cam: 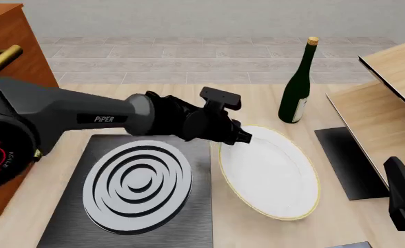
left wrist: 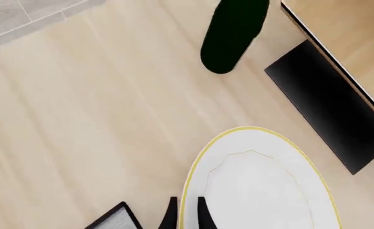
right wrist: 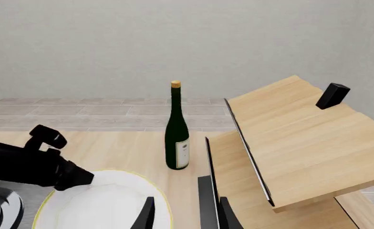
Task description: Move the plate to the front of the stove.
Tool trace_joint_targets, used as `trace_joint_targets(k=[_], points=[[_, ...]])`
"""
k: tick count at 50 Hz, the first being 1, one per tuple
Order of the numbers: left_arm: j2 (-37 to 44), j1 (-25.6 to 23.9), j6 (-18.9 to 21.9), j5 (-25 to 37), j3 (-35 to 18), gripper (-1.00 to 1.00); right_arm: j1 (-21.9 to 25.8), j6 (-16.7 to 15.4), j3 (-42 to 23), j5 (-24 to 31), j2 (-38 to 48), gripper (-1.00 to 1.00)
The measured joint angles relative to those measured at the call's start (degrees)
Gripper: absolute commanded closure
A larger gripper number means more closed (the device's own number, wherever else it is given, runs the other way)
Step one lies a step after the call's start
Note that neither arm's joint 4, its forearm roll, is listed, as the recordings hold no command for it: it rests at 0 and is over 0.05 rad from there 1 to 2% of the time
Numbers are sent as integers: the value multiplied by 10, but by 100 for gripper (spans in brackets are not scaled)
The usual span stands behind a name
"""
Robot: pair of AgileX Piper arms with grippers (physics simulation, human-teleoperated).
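L gripper [cam: 243, 136]: we see its 2 fingers [left wrist: 170, 215] clamped on the plate's rim.
Plate [cam: 271, 173]: tilted, extends beyond the fingertips, just beside stove [cam: 137, 191].
R gripper [right wrist: 183, 210]: fingers apart, holding nothing.
Wine bottle [cam: 297, 88]: well past L fingertips.

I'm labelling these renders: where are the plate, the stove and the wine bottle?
plate [cam: 275, 178]: front view, bare white centre.
stove [cam: 137, 186]: front view, burner rings.
wine bottle [cam: 296, 98]: front view, green body above the label.

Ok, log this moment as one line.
step: moving plate | left gripper: shut on plate rim, plate tilted | stove: left of plate | right gripper: open, idle | bottle: upright behind
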Motion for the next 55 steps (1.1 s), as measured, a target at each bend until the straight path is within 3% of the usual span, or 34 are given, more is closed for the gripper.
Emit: trace_joint_targets(k=[7,21,40,55], points=[[-18,34,19,-18,-13,100,0,0,0,0,0,-100],[-103,71,22,-51,17,100,0,0,0,0,0,-100],[-183,137,-2,-119,45,100,0,0,0,0,0,-100],[-195,193,-39,-215,67,100,0,0,0,0,0,-100]])
